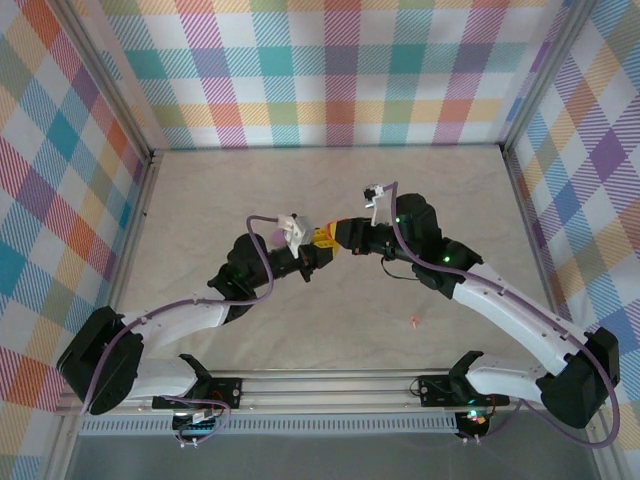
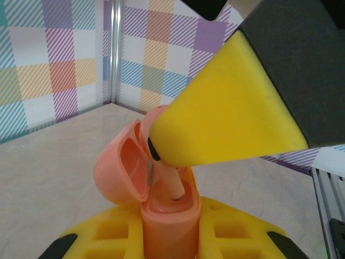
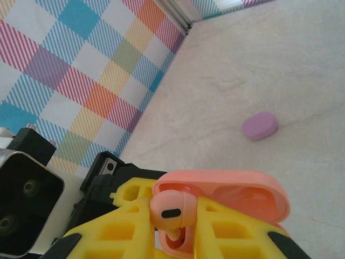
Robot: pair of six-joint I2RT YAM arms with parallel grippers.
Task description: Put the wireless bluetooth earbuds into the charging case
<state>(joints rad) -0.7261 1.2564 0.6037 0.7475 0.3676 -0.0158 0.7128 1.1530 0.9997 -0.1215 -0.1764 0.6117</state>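
Step in hand: seating a bud.

- Left fingers (image 2: pixel 108 237) are clamped on the body of the salmon-orange plastic charging case (image 2: pixel 168 221). Its lid is hinged open and it looks to be held clear of the pale marble-look table (image 3: pixel 269 65).
- Right fingers (image 3: pixel 126 226) pinch a salmon-orange earbud (image 3: pixel 170 208), stem down, with the tip inside one well of the case.

Next move, as I judge it: push straight along the stem until the head sits flush, then let go. A tilt could jam it.

A lilac rounded pebble (image 3: pixel 260 125) lies on the table well apart, probably a closed case.

Hard to make out:
- Whether the other well is filled, since the right finger blocks it.
- A tiny salmon speck (image 1: pixel 413 321) on the table, perhaps the second bud.
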